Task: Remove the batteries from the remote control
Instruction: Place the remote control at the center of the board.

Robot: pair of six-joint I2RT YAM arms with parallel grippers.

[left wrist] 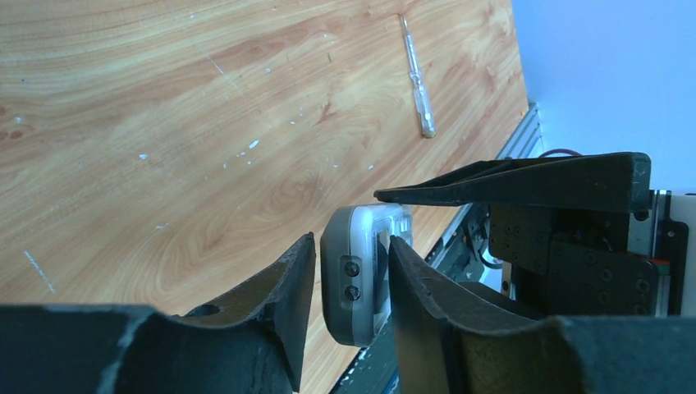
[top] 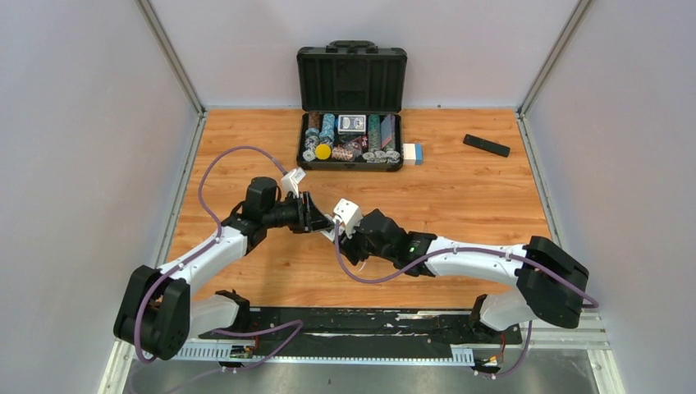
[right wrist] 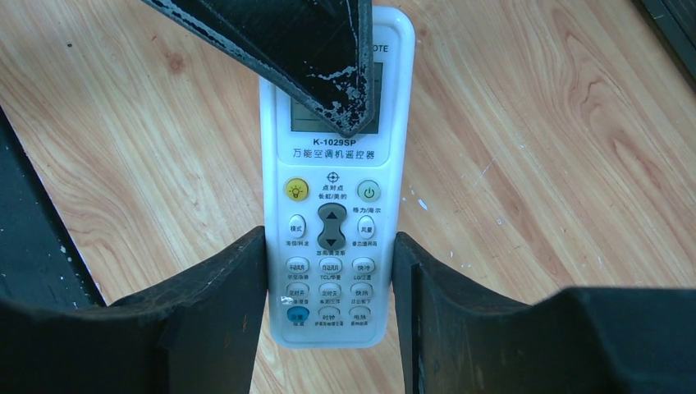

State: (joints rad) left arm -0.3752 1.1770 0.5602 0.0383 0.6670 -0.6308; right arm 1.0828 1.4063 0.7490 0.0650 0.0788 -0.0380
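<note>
My right gripper is shut on the white remote control, pinching its two long sides near the lower buttons and holding it above the wooden table. My left gripper straddles the remote control's top end. One finger lies on the display face and a thin gap shows at the other finger, so it stands open. In the top view both grippers meet mid-table, left gripper and right gripper. The batteries are hidden from every view.
An open black case of poker chips and cards stands at the back centre, with a small white and blue box beside it. A black remote lies at the back right. A slim screwdriver lies on the wood.
</note>
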